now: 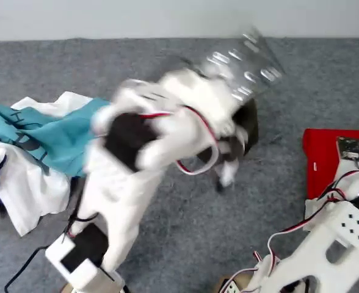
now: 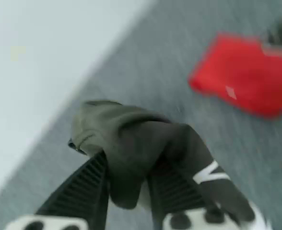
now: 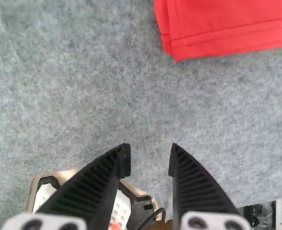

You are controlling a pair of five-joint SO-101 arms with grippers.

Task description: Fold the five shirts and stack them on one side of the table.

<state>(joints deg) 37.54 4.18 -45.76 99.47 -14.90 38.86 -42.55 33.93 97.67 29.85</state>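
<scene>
Grey tabletop (image 1: 185, 238) is showing widely between a teal-and-white shirt pile (image 1: 39, 152) at its left edge and a folded red shirt (image 1: 323, 159) at its right edge. Left gripper (image 2: 131, 189) is clamping a dark shirt (image 2: 131, 134) above the middle; right gripper (image 3: 148, 153) is hovering with fingers spread beside the red shirt.

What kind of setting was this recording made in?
Probably a robotics lab bench: a grey carpet-like table cover against a plain white wall, two white arms with exposed wiring, and shirts for folding: a loose pile, a folded red shirt, a dark shirt in the left gripper.
</scene>
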